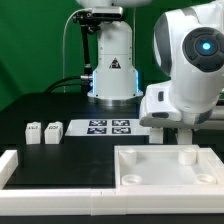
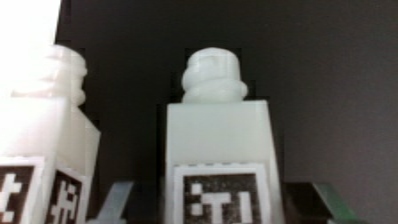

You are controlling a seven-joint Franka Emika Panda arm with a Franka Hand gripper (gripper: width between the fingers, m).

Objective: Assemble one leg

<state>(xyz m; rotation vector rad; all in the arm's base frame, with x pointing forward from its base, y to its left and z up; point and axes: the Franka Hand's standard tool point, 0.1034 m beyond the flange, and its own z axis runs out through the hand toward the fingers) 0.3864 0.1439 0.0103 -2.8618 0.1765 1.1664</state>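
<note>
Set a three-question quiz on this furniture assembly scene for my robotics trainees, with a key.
1. True or false: in the wrist view the tool is shut on the small stubby white plastic leg.
2. In the exterior view, the thin flat white marker board lies: A) on the large flat white square panel; B) beyond it, toward the exterior view's left; C) under it.
3. Fill in: the wrist view shows ____ legs.
Key: 1 false; 2 B; 3 two.

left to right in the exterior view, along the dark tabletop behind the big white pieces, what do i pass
leftmost leg → second leg → marker board → robot arm
</note>
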